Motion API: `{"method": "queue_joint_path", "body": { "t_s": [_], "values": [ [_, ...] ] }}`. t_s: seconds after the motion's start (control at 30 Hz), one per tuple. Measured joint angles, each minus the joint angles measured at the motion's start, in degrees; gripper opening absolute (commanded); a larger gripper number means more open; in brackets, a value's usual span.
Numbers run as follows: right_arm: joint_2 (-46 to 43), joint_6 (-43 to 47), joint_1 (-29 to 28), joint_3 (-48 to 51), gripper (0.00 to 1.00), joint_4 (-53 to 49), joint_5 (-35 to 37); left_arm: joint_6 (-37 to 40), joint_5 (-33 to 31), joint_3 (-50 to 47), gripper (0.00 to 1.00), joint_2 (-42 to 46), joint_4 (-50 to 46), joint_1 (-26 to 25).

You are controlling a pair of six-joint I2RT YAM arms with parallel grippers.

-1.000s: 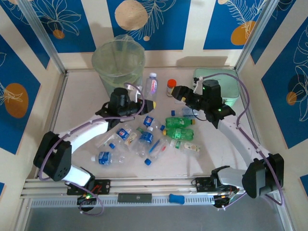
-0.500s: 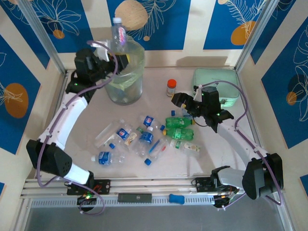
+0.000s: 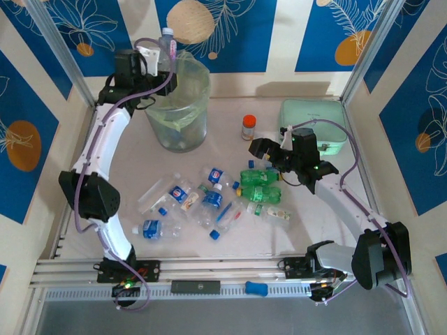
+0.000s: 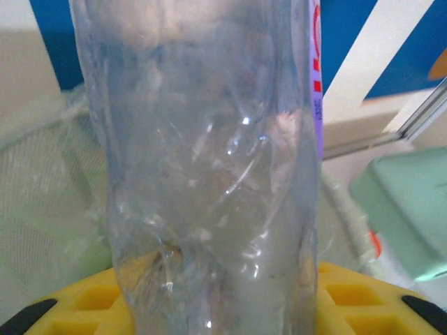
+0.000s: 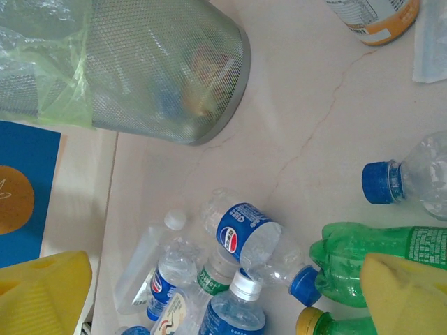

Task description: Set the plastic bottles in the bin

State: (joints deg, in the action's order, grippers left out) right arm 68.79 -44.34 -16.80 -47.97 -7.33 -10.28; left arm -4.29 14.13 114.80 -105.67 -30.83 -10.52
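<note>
While upright in L pincer [image 3: 161,60], clear btl [image 3: 167,42] over bin [image 3: 184,124]

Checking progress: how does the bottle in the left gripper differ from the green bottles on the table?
The held bottle is clear; the green bottles are tinted. The held bottle stands upright in the left gripper by the bin; the green bottles lie flat on the table. Both are see-through plastic.

I see the pale-green bin [image 3: 183,122] standing upright at the back of the table [image 3: 129,171], just left of centre. One clear bottle [image 3: 167,45] is upright above its rim. The other bottles [image 3: 211,201] lie in a heap mid-table, with the green ones [image 3: 260,177] on the right.
</note>
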Motion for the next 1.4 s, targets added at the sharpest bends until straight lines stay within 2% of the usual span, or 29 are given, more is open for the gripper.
{"method": "queue_joint_path", "body": {
  "t_s": [0.17,0.27,0.33,0.43,0.5,0.7,0.83,0.97,1.1,1.23,1.4],
  "values": [
    [-0.02,0.0,0.0,0.09,0.99,-0.04,0.0,2.78,-2.16,3.48,0.51,-4.87,-7.54,0.02],
    [-0.11,0.0,0.0,0.09,0.99,-0.11,0.02,3.32,-2.71,3.67,0.59,-6.16,-10.4,0.02],
    [-0.42,0.0,0.0,0.09,0.99,-0.5,0.26,3.28,-2.91,3.69,0.71,-6.43,-11.76,0.02],
    [-1.18,0.0,-0.11,0.09,0.99,-1.33,0.85,2.97,-2.84,4.11,0.94,-6.45,-12.31,0.02],
    [-1.75,0.02,-0.2,0.09,0.99,-1.92,1.31,2.67,-2.8,4.42,1.0,-6.38,-12.26,0.02],
    [-2.82,0.5,-1.95,0.09,0.99,-5.75,4.28,0.61,-0.5,4.15,0.99,-3.85,-11.67,0.0],
    [-3.13,0.52,-3.48,0.02,0.99,-9.14,6.73,-2.14,2.67,-1.18,0.99,3.48,-7.93,-0.37],
    [-3.28,0.68,-5.18,-0.79,0.99,-13.44,9.29,-5.62,5.92,-11.43,0.99,14.01,-1.4,-1.57],
    [-3.82,1.7,-6.51,-2.6,0.99,-19.08,10.8,-8.37,6.86,-22.27,0.99,22.97,5.7,-5.51],
    [-4.13,3.65,-8.35,-3.85,0.99,-25.11,11.87,-12.11,7.45,-32.59,0.99,28.15,13.55,-9.97],
    [-4.61,5.44,-11.82,-3.91,0.99,-33.79,13.42,-17.73,7.85,-47.47,0.99,32.68,22.14,-12.61]
  ]
}}
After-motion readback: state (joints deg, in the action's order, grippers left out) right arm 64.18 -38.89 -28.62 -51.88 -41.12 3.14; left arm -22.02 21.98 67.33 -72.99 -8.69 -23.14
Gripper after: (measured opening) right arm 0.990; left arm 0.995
